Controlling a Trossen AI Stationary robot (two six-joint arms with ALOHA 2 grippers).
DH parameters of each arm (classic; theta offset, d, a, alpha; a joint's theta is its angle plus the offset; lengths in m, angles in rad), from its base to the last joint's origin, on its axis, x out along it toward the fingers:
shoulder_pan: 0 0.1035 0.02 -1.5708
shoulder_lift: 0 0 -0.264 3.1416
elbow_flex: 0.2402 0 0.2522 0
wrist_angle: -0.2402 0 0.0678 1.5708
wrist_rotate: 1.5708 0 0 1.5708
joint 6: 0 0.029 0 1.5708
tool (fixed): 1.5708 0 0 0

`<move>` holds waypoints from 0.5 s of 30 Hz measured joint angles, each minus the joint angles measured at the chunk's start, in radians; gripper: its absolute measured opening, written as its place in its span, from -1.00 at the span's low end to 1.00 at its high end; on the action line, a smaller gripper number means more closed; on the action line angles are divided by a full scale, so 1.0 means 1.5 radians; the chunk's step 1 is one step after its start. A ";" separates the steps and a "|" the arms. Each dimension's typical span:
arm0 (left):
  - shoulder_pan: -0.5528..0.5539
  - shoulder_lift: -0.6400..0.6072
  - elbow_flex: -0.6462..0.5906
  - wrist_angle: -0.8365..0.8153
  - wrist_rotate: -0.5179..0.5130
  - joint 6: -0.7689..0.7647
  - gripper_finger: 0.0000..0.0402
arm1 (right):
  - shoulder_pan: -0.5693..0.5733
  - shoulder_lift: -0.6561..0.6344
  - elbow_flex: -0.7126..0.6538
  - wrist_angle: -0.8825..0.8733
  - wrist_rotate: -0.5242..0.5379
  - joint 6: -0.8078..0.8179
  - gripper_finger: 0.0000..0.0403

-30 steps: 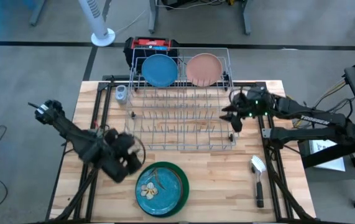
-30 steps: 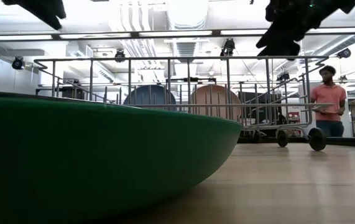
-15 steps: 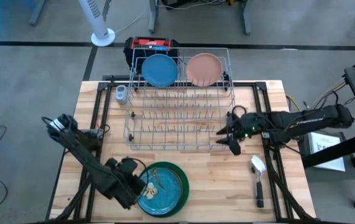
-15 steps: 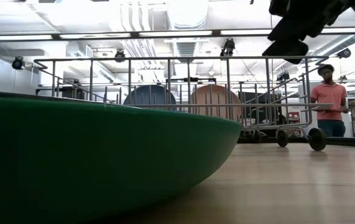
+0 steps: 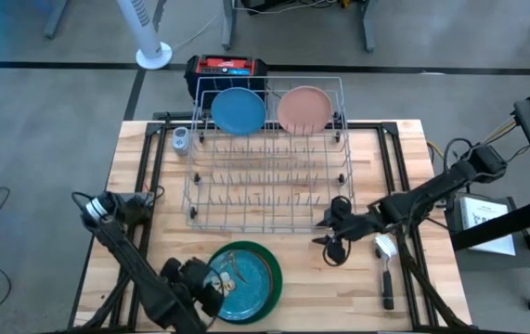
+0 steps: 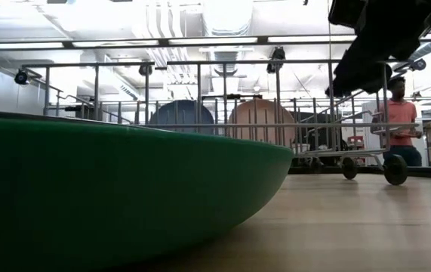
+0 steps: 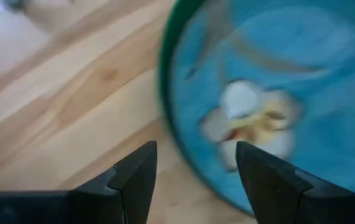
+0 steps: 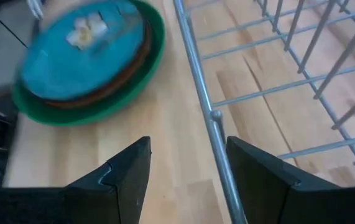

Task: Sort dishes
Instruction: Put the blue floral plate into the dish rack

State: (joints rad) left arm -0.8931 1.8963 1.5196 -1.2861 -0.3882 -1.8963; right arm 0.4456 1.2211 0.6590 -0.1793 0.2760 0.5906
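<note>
Your left gripper point(image 5: 201, 295) hangs open at the stack's point(image 5: 239, 278) rim, jaws straddling the edge, likely to lift the top plate. Your right gripper point(image 5: 331, 243), also open and empty, waits over the rack's front rail. Blue plate point(image 5: 238, 109) and pink plate point(image 5: 303, 108) already stand in the rack.

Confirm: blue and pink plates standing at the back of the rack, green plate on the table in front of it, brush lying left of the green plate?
The brush is wrong. In the high view it lies right of the green plate, near the right gripper. The rest holds: blue plate and pink plate stand at the back of the rack.
</note>
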 joint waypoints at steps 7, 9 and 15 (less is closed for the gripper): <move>-0.026 0.087 0.167 -0.170 -0.062 -0.055 0.04 | 0.010 0.031 0.017 -0.026 0.010 0.026 0.00; -0.027 0.117 0.217 -0.190 -0.062 -0.060 0.04 | 0.010 0.025 0.016 -0.030 0.010 0.025 0.00; -0.028 0.191 0.324 -0.190 -0.068 -0.019 0.04 | 0.010 -0.018 0.014 -0.042 0.010 0.007 0.00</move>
State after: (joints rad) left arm -0.9352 2.1826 2.0056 -1.5714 -0.4903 -1.9242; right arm 0.4602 1.1941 0.6796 -0.2425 0.2910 0.6010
